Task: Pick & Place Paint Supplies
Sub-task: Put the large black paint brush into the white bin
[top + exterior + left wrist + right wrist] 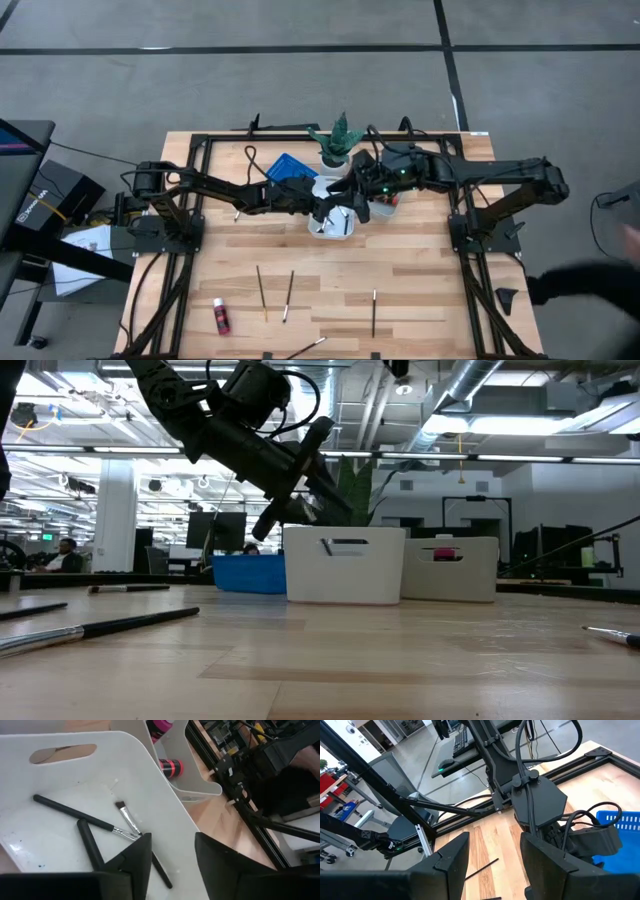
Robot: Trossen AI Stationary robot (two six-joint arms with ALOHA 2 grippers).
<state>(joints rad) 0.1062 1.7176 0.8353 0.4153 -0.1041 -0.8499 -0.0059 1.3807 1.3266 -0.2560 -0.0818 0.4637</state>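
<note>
While the left gripper (170, 857) hangs empty, fingers apart, over the white tray (165, 815), loose brushes (262, 292) lie well toward the near edge.

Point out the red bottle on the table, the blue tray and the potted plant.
red bottle (221, 317), high view, on its red body.
blue tray (285, 165), high view, on its uncovered corner.
potted plant (338, 134), high view, on its leaves.
</note>
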